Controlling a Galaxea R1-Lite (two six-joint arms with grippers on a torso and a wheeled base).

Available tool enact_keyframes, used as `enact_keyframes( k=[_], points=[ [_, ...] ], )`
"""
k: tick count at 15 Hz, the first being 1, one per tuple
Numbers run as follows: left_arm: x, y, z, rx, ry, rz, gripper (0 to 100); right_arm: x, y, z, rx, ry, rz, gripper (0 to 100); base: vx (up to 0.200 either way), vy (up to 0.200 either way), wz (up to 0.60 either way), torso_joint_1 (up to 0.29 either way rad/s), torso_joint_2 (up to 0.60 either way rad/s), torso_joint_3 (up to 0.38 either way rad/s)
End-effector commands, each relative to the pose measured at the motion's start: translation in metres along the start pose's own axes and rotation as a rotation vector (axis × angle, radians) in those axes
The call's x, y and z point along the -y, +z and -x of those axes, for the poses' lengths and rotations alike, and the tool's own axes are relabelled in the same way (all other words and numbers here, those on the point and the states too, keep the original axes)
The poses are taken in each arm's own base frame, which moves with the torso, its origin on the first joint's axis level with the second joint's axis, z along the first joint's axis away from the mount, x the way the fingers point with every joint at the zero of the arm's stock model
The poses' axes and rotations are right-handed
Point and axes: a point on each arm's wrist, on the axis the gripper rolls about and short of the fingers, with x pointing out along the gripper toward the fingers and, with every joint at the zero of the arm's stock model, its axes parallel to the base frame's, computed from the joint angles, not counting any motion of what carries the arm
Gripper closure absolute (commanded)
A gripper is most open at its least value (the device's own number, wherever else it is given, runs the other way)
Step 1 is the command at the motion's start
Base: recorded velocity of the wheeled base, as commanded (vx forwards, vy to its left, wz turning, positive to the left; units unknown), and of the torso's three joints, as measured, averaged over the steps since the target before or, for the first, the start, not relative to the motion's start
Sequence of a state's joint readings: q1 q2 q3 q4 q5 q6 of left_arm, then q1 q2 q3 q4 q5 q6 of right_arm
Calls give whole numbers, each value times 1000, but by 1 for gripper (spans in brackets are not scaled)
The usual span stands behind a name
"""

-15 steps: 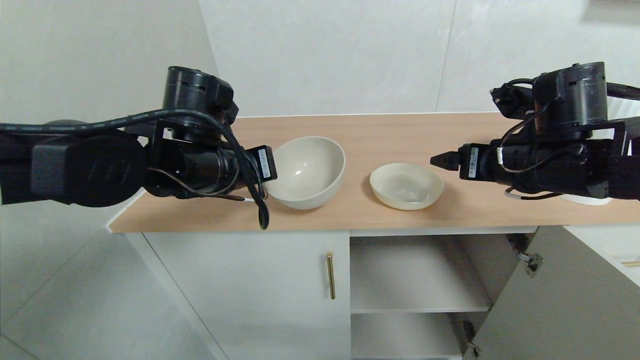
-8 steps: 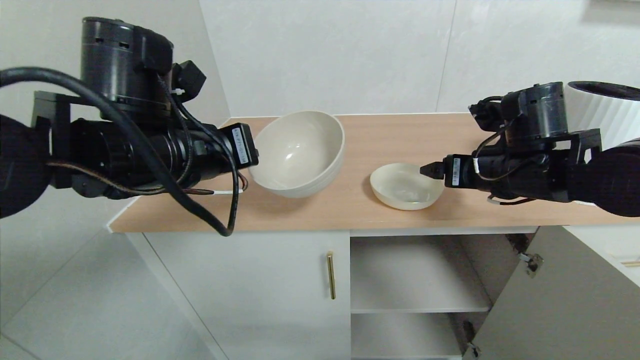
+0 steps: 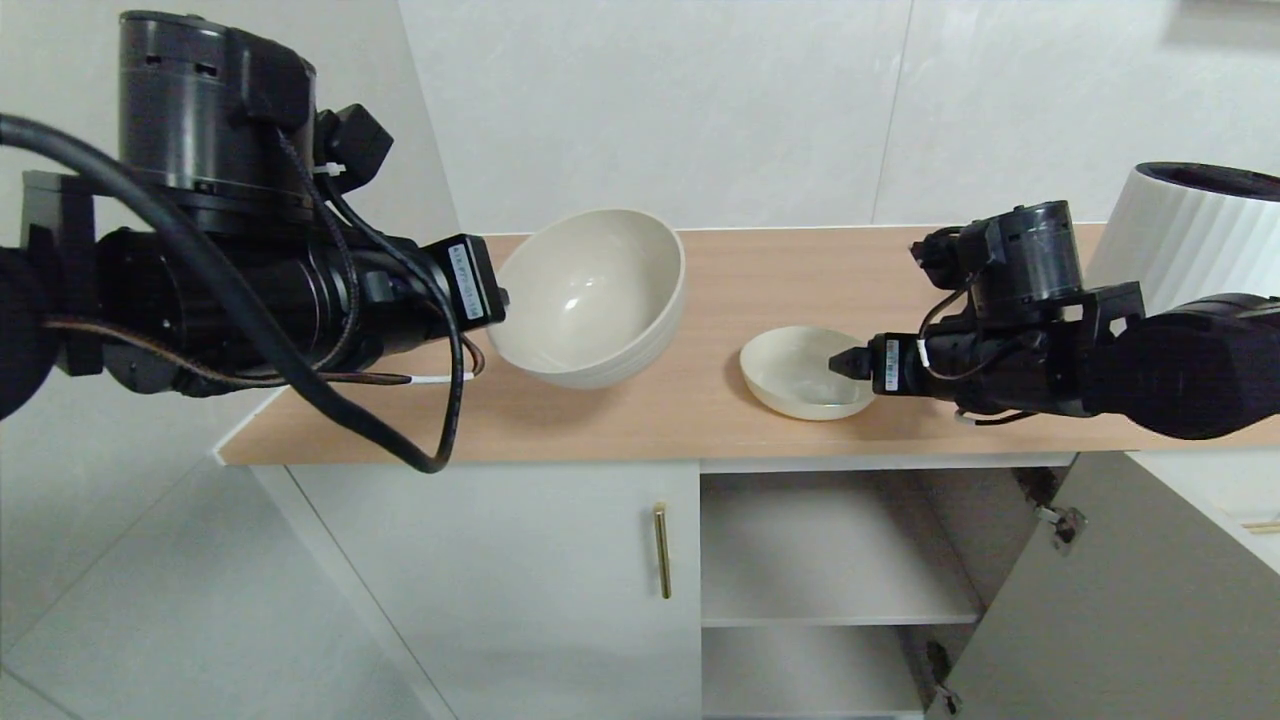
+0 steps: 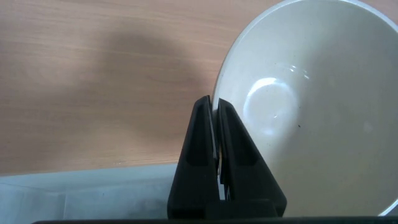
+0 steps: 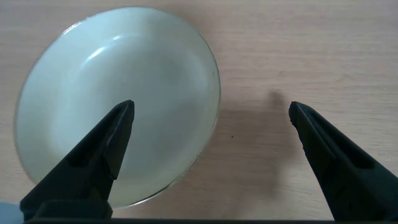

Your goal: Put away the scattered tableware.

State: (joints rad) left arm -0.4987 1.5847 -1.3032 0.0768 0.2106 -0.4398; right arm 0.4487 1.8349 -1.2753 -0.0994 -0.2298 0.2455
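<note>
The left claw (image 4: 216,109) is clenching on the rim of the big bowl (image 3: 590,300), one finger inside the wall and one outside, holding it tilted over the left part of the bench (image 3: 760,270) with its mouth facing the front edge and a shadow lying on the wood beneath. The small dish (image 3: 800,375) is sitting near the front edge, about the middle of the bench, well apart from the big bowl. The right claw (image 5: 210,107) is hanging released over the dish's right rim, one finger above its inside and the other above bare wood. A white label (image 3: 468,278) is showing on each claw's body, its print too small to read. A white ribbed pot (image 3: 1190,230) is standing at the right end. Below, a cupboard shelf (image 3: 830,560) is showing beside a closed door with a brass handle (image 3: 660,550).
</note>
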Motion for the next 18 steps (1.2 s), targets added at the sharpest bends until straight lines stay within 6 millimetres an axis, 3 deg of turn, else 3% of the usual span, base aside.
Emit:
enact_keyframes(
  k=[1, 2, 3, 6, 9, 12, 14, 16, 18],
  points=[
    [0, 0, 1, 1, 1, 1, 100, -1, -2, -4, -9, -2, 1, 0, 0, 0, 0, 0, 0, 0],
    [0, 0, 1, 3, 0, 1, 100, -1, -3, -5, -10, -2, 1, 0, 0, 0, 0, 0, 0, 0],
    [0, 0, 1, 3, 0, 1, 100, -1, -3, -6, -13, -3, -1, 100, 0, 0, 0, 0, 0, 0],
    [0, 1, 2, 3, -2, 1, 100, -3, -2, -10, -6, 2, -28, 100, 0, 0, 0, 0, 0, 0],
    [-1, 1, 6, 7, -4, 4, 100, -2, 6, 1, 24, 13, -63, 100, 0, 0, 0, 0, 0, 0],
    [-9, -11, 16, -22, 5, -4, 100, 1, 23, 35, 93, 50, -139, 100, 0, 0, 0, 0, 0, 0],
    [-10, -15, 33, -28, -39, -4, 100, 7, 28, 74, 116, 162, -168, 100, 0, 0, 0, 0, 0, 0],
    [-14, -24, 42, -43, -85, -6, 100, 13, 24, 104, 109, 287, -162, 100, 0, 0, 0, 0, 0, 0],
    [-18, -28, 51, -18, -118, -1, 100, 18, 9, 115, 61, 311, -154, 100, 0, 0, 0, 0, 0, 0]
  ],
)
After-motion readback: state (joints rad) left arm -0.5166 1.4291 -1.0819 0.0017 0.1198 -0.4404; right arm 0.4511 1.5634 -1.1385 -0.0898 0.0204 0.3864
